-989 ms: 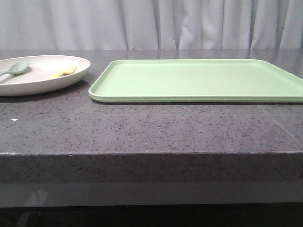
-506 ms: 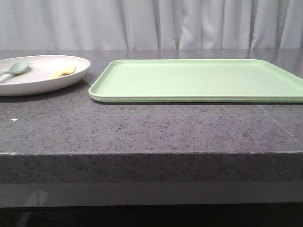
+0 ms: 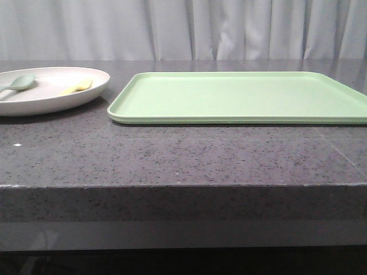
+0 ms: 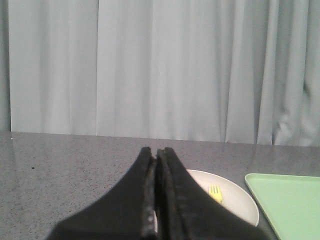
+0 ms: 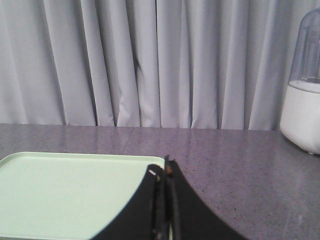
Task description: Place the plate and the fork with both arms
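Left gripper (image 4: 157,152) closed, empty; plate (image 4: 245,200) just beyond its tips, fork (image 4: 215,192) lying on it beside a sage spoon (image 3: 20,82). Right gripper (image 5: 165,172) closed, empty, short of the green tray; white appliance (image 5: 302,100) well off.

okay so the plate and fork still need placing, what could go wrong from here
The fork and a green spoon lie loose on the plate; lifting the plate tilted could slide them off. The plate sits close to the tray, so its rim could catch the tray's edge. Both grippers, left and right, are shut and must open first.
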